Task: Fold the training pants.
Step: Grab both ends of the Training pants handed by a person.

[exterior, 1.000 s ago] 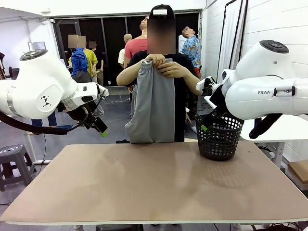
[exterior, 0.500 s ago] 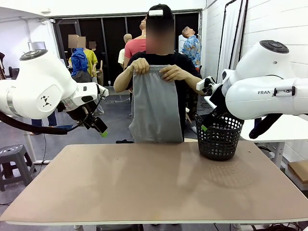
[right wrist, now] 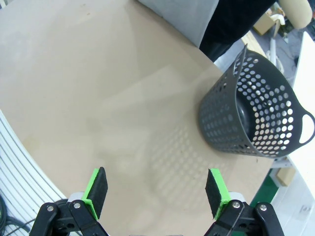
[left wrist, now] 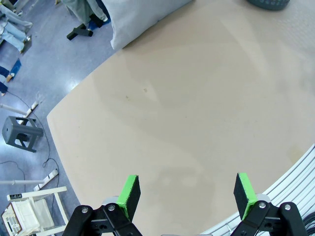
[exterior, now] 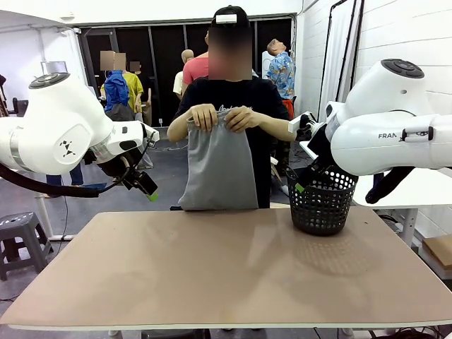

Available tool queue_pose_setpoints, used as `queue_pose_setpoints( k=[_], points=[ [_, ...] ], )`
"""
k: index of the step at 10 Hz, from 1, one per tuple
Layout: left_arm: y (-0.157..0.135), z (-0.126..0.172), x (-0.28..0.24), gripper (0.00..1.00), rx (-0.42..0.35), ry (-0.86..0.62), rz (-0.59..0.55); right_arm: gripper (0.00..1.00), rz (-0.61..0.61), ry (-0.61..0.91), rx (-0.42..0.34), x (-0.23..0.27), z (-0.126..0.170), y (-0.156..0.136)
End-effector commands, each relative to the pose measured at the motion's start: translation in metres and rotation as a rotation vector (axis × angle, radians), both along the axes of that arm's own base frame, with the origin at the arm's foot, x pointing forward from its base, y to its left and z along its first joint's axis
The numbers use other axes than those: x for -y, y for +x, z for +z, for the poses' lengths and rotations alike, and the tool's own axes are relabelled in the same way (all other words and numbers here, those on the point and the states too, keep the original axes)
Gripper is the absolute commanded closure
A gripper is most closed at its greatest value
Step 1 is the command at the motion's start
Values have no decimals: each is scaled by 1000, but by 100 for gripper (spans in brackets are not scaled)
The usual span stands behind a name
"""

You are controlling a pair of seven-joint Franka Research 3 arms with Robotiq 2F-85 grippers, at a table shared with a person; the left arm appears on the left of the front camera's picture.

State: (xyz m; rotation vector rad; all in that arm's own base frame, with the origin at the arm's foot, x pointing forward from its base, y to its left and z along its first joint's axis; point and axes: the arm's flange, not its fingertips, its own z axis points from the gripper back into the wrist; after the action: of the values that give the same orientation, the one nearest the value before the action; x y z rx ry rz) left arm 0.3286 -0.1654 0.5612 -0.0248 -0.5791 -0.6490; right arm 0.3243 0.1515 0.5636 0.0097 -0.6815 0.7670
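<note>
The light grey training pants (exterior: 218,168) hang in the air beyond the table's far edge, held at the top by both of the person's hands (exterior: 224,116). Their lower end (left wrist: 142,17) shows at the table's far rim in the left wrist view, and a grey corner (right wrist: 179,14) in the right wrist view. My left gripper (exterior: 145,188) hovers at the left, above the table, and its jaws are open (left wrist: 186,191) with nothing between them. My right gripper (exterior: 302,185) sits beside the basket, open (right wrist: 156,191) and empty.
A black mesh basket (exterior: 321,200) stands on the table's far right (right wrist: 253,115). The tan tabletop (exterior: 233,268) is bare in front of me. A stool (exterior: 18,236) stands on the floor to the left. Other people stand farther back.
The person has lowered the pants and drawn both hands together at the waistband, gathering the top. Neither arm has moved.
</note>
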Motion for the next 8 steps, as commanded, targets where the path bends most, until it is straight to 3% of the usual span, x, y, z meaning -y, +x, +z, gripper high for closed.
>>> queue_pose_setpoints(
  k=[1, 8],
  points=[
    [1, -1, -1, 0, -2, -2, 1, 0, 9, 8, -8, -1, -1, 1],
    [1, -1, -1, 0, -2, -2, 1, 0, 9, 8, -8, -1, -1, 1]
  ],
)
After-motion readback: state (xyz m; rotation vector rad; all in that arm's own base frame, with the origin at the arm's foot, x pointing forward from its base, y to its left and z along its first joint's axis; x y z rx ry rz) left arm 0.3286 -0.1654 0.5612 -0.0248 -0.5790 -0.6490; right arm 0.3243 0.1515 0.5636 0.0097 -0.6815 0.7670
